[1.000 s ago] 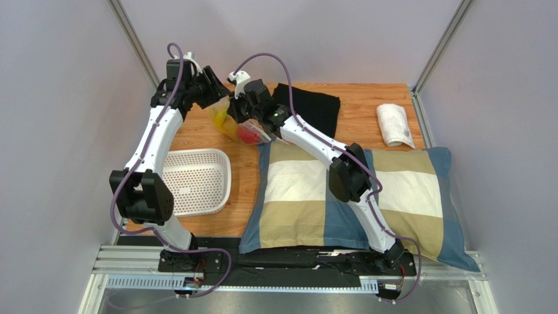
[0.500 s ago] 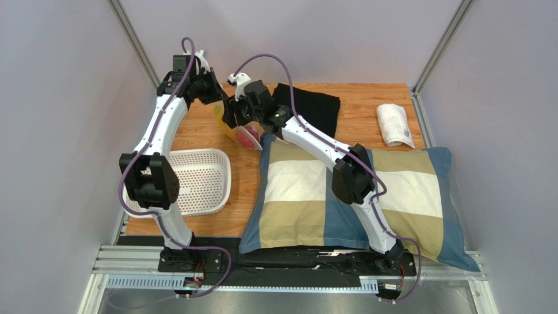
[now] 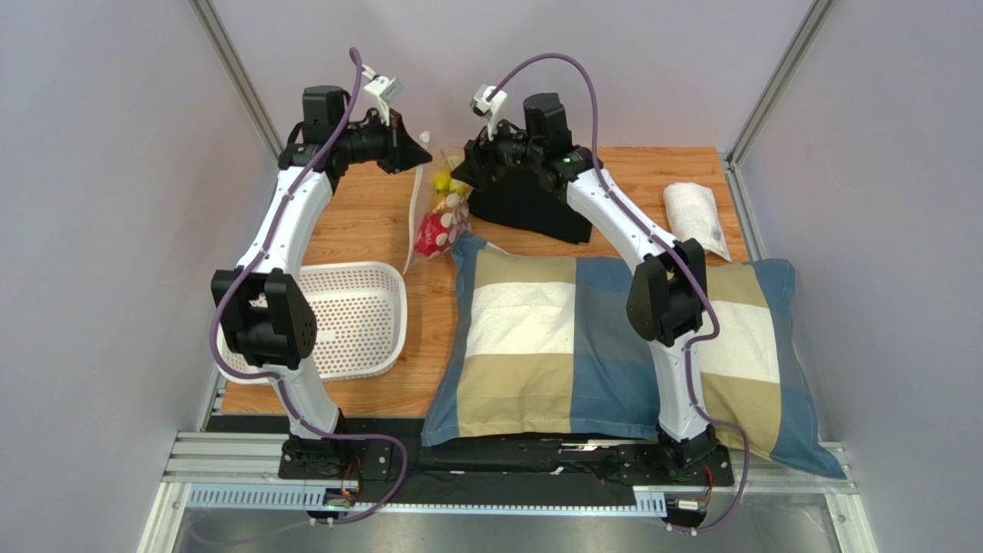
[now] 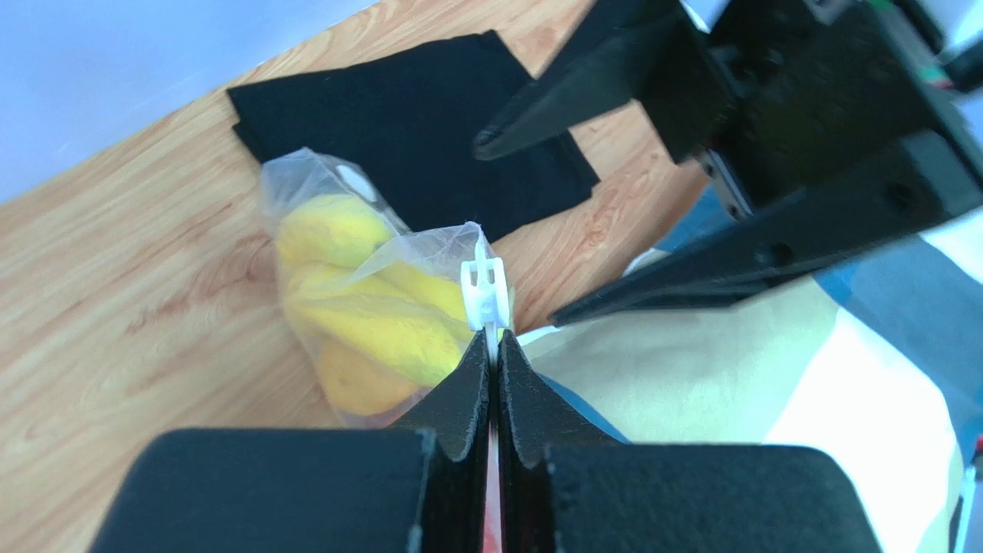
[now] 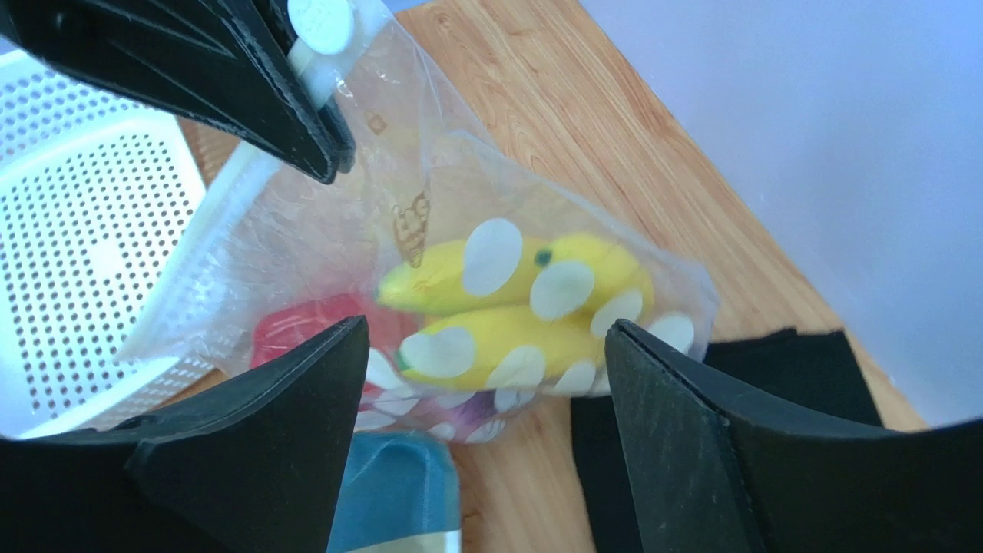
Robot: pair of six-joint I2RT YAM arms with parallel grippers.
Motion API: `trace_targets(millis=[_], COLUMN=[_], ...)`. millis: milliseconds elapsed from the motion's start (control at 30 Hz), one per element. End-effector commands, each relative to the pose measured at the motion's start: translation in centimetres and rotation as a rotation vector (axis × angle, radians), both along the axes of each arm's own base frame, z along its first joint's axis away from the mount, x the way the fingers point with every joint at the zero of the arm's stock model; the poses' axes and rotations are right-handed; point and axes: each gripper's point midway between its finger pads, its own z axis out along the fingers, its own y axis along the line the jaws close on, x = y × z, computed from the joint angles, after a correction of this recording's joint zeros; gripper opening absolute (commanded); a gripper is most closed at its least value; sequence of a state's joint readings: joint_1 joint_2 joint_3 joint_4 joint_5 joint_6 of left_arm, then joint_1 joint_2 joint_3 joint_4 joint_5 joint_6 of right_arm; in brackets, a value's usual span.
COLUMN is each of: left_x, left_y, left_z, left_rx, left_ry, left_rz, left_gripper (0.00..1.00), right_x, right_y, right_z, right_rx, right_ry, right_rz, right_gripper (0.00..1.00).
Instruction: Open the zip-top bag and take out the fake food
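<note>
Wooden desk (image 3: 364,236), far edge, middle: the clear white-spotted plastic zip-top bag (image 3: 442,219) hangs from the left gripper (image 4: 494,346), jaws clenched on its white zip strip (image 5: 208,265), yellow plastic toy bananas (image 5: 508,311) inside; the right gripper (image 5: 485,328), jaws released, flanks it, seemingly to part the mouth

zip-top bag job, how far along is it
Done: the clear spotted plastic zip-top bag hangs from the shut left gripper, pinched at its white zip tab. In hand: the right gripper is open beside it, holding nothing. Left: the yellow toy bananas and red toy pepper sit inside; none is out. Whether the zip is open cannot be told.
</note>
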State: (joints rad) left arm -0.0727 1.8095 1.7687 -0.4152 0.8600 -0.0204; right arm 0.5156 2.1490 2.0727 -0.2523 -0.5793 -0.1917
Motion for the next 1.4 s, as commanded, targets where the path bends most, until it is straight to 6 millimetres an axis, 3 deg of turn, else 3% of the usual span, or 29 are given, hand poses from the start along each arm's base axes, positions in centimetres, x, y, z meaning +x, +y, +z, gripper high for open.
trace_targets(millis=[0, 67, 233, 467, 600, 633, 733, 767, 833, 867, 967, 1000, 1067, 1100, 1133, 1233, 1367], left_x=[-0.5, -0.6, -1.4, -2.7, -3.2, -3.2, -3.5, -3.6, -3.8, -3.8, -3.2, -2.6, -2.7, -2.2, -2.3, -1.3, 1.0], left_y=[-0.7, -0.7, -0.9, -1.3, -1.4, -1.5, -1.5, -1.4, -1.3, -1.3, -0.2, 0.1, 0.5, 0.7, 0.9, 1.2, 1.7], left_z=[3.2, 3.3, 3.8, 3.5, 3.3, 3.2, 3.3, 3.4, 3.6, 3.6, 4.0, 3.6, 4.7, 4.2, 4.9, 4.9, 4.2], left_rx=[0.012, 0.023, 0.009, -0.003, -0.009, -0.012, -0.012, -0.012, -0.007, -0.003, -0.010, -0.045, -0.084, -0.103, -0.115, -0.170, -0.251], left_ry=[-0.160, -0.172, -0.167, -0.132, -0.120, -0.114, -0.110, -0.113, -0.122, -0.122, -0.115, -0.092, -0.124, -0.128, -0.143, -0.103, 0.101], left_rz=[-0.132, -0.138, -0.164, -0.212, -0.232, -0.236, -0.241, -0.241, -0.237, -0.228, -0.153, -0.105, -0.059, -0.016, 0.008, 0.051, 0.139], left_gripper=[0.00, 0.00, 0.00, 0.00, 0.00, 0.00, 0.00, 0.00, 0.00, 0.00, 0.01, 0.19, 0.36, 0.60, 0.66, 0.70, 0.69], right_x=[-2.6, -3.2, -3.6, -1.7, -1.4, -1.2, -1.4, -1.4, -1.8, -2.0, -2.2, -2.3, -2.4, -2.6, -2.5, -2.9, -3.1], right_y=[2.6, 2.8, 3.7, 4.3, 4.9, 5.1, 5.4, 5.5, 5.6, 5.6, 5.5, 5.7, 5.7, 5.7, 5.6, 6.0, 6.3], right_z=[2.1, 1.7, 2.8, 4.3, 4.4, 3.7, 3.1, 2.8, 2.4, 2.6, 2.5, 3.2, 3.4, 4.3, 4.3, 4.6, 4.4], right_rx=[0.080, 0.121, 0.171, 0.193, 0.196, 0.195, 0.195, 0.194, 0.192, 0.192, 0.197, 0.203, 0.206, 0.222, 0.226, 0.227, 0.203], right_ry=[-0.182, -0.174, -0.220, -0.302, -0.314, -0.300, -0.295, -0.290, -0.274, -0.272, -0.249, -0.268, -0.270, -0.282, -0.284, -0.287, -0.297], right_rz=[0.376, 0.458, 0.529, 0.456, 0.466, 0.470, 0.476, 0.482, 0.497, 0.500, 0.491, 0.481, 0.478, 0.475, 0.474, 0.482, 0.477], right_gripper=[0.72, 0.69, 0.79, 0.89, 0.86, 0.83, 0.60, 0.45, 0.23, 0.00, 0.00, 0.00, 0.00, 0.00, 0.00, 0.00, 0.00])
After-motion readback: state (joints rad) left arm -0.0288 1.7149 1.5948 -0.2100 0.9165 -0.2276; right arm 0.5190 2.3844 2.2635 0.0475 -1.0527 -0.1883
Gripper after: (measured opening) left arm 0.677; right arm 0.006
